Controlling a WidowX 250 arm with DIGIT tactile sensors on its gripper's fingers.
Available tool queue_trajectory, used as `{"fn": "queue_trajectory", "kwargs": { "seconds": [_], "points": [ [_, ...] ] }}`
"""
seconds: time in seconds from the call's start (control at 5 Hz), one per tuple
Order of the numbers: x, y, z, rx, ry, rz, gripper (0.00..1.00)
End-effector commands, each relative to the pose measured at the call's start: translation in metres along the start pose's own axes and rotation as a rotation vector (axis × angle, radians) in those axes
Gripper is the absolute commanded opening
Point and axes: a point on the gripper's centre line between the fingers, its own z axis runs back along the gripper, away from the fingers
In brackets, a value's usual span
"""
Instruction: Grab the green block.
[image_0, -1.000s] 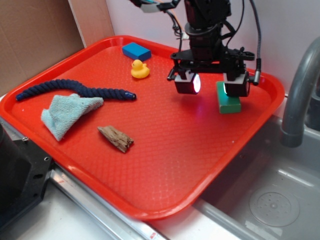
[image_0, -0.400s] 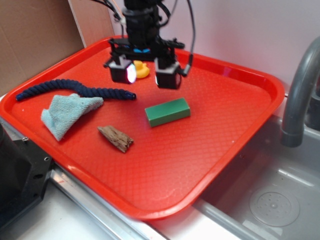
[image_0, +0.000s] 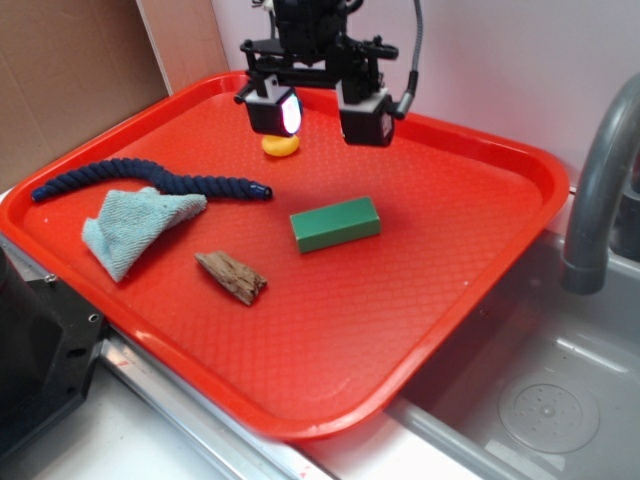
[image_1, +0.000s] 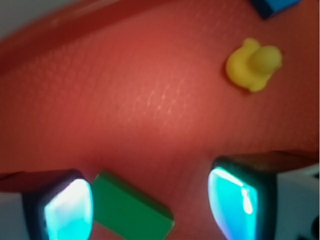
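the step in hand looks like the approach: the tool (image_0: 318, 112) is hanging high over the far part of the red tray (image_0: 520, 165), its two fingers spread wide with nothing between them. the green block (image_0: 336, 223) is lying flat near the middle of the tray, nearer the camera than the tool and clear of it. it is sitting apart from everything else, with a piece of wood (image_0: 232, 276) to its near left and the end of a dark blue rope (image_0: 150, 178) off to the left.

in the wrist view the block (image_1: 131, 210) is showing at the bottom edge, close beside the left finger (image_1: 67, 210) and lying at a slant, not centred between the two glowing pads. a yellow duck (image_1: 252, 63) is sitting at the upper right, and a corner of a blue block (image_1: 275, 6) is peeking in at the top.

the next move, as i judge it, calls for shifting the tool toward the camera until the block sits midway between the fingers, turning the wrist so they are facing the block's long sides, then lowering and closing. the duck (image_0: 280, 146) is lying well away from the block, so it should not get in the way. a light blue cloth (image_0: 135, 228) is also lying far to the left.

against the frame just before, the tool is sitting a little higher and farther right and back, hiding more of the duck. the block is lying in the same spot and at the same angle.
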Motion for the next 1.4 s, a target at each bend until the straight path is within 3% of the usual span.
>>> {"fn": "queue_trajectory", "kwargs": {
  "seconds": [0.0,0.4,0.8,1.0,1.2],
  "points": [
    [-0.013,0.002,0.002,0.071,-0.023,-0.283,1.0],
    [-0.014,0.001,-0.009,0.095,-0.003,-0.312,1.0],
    [-0.027,-0.008,-0.038,0.054,-0.011,-0.548,1.0],
    [-0.036,-0.008,-0.052,-0.021,0.003,-0.713,1.0],
    [-0.034,-0.002,-0.063,0.047,0.026,-0.655,0.77]
  ]
}}
